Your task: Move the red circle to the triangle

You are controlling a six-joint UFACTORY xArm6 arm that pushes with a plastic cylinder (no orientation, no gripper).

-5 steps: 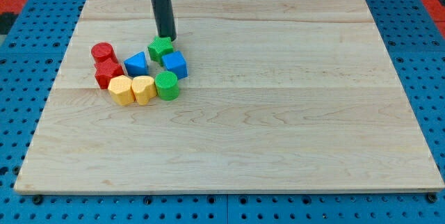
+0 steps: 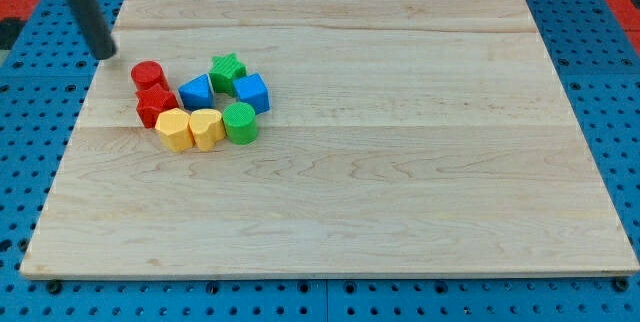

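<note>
The red circle sits at the left of a cluster of blocks on the wooden board. The blue triangle lies just to its right, a small gap apart. My tip is at the board's left edge, up and to the left of the red circle, not touching any block.
A red star-like block sits just below the red circle. A green star, a blue block, a green cylinder and two yellow blocks complete the cluster.
My tip has moved left, from just above the green star to the board's left edge above the red circle. No block has moved.
</note>
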